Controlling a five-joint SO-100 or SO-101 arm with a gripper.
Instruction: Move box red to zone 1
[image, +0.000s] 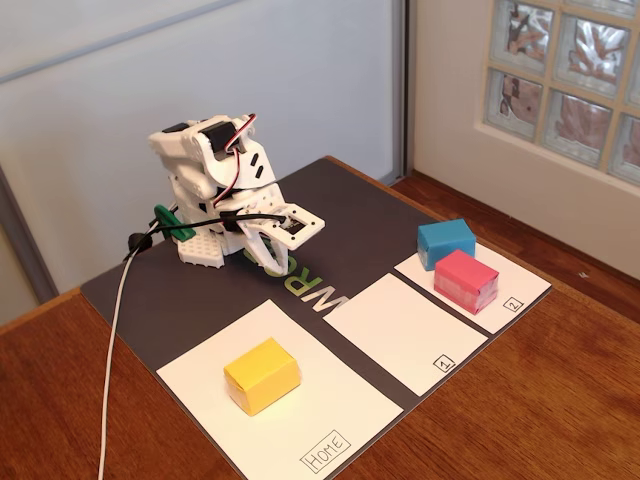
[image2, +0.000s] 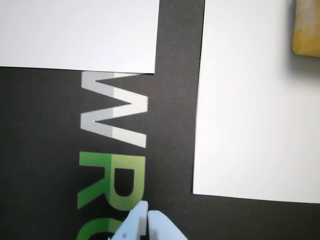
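Currently gripper clenched, empty, folded low over dark mat. Red box on panel 2, touching blue box; zone 1 bare. Risk: fingers nudge blue neighbour during grasp.

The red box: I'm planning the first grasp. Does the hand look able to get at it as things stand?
Probably yes. The red box lies on the panel marked 2, top exposed. The blue box touches its far side, which may crowd a finger. The hand is folded near the base, looks shut, with open mat between.
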